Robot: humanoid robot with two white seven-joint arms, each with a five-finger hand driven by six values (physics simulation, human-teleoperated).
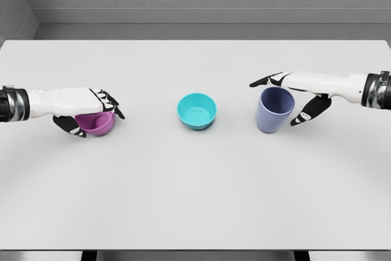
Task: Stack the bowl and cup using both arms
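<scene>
Starting at the left: your left hand is curled over the small purple plastic bowl at the worktop's left side. Grip looks shallow, so it could slip once lifted. The teal round bowl sits free in the middle. Your right hand is spread around the blue-grey plastic cup, apparently not closed yet; nudge it and it tips. Count: two bowls, one cup.

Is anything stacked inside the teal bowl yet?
No. The teal bowl sits empty mid-table, with the purple bowl under the left hand and the blue cup beside the right hand.
</scene>
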